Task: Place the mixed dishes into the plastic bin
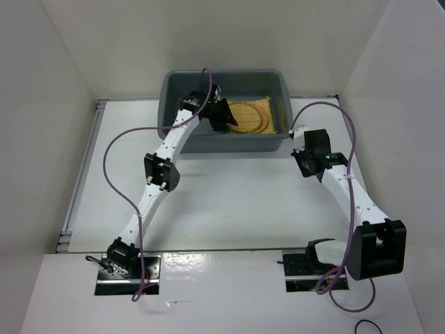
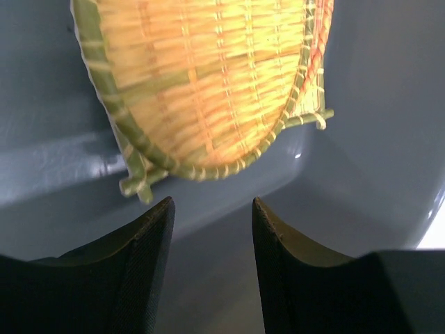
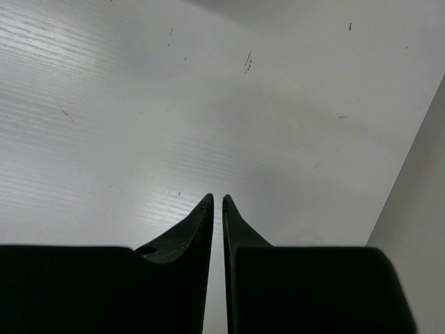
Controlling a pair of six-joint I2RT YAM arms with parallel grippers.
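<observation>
woven disc lies in bin; left tool spread, empty

Your top external view looks down from high behind the near edge and takes in the whole white surface, with the plastic bin at the far side. Your left wrist view sits close inside that bin. It faces the grey floor past the left tool, and a round woven disc fills the upper frame. The overhead view shares this bin interior. Your right wrist view looks closely down past the right tool at bare surface beside a side wall.
</observation>
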